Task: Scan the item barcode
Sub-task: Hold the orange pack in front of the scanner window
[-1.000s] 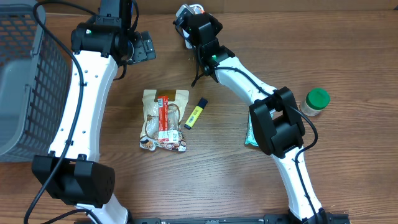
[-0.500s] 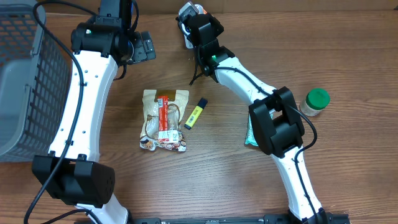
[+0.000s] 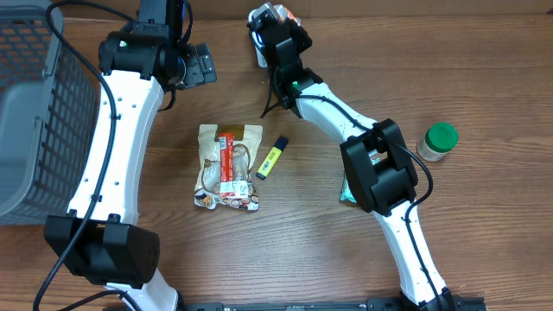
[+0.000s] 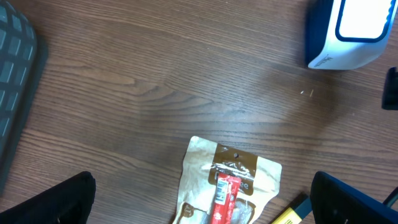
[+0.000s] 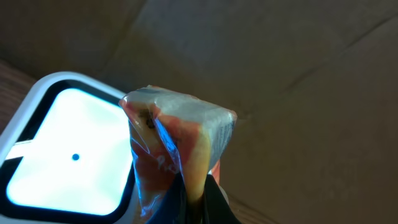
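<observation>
Overhead: your right gripper (image 3: 275, 21) sits at the top centre, clamped shut on a small wrapped packet (image 3: 287, 14). Against a second ago it has crept slightly up and right, so an orange corner of the packet now shows past the wrist, just beside the white scanner (image 3: 257, 15). The right elbow has swung a little left with it. Read that as the packet being presented, not yet a finished scan; no barcode face is visible to you. Your left gripper (image 3: 200, 66) has not moved, parked left of the scanner, spread wide and carrying nothing. Unchanged on the table (image 3: 484, 250): snack pouch (image 3: 229, 166), yellow highlighter (image 3: 270, 157) just beside it, teal packet (image 3: 346, 186) partly under the right arm, green-lidded jar (image 3: 439, 140) at right, basket (image 3: 30, 104) at the left edge. The table's top edge is tight behind the scanner; open wood lies lower right and between pouch and scanner. Left wrist: fingers (image 4: 53, 202) fill the lower corners, far apart, empty; scanner upper right, pouch bottom centre, bare wood between them. Right wrist: the packet fills the centre, crinkled orange-pink film pinched from below; the scanner's lit window (image 5: 68, 155) is lower left, just beside it. Whether they touch, you cannot tell. A brown creased backing (image 5: 298, 74) closes off the space behind.
</observation>
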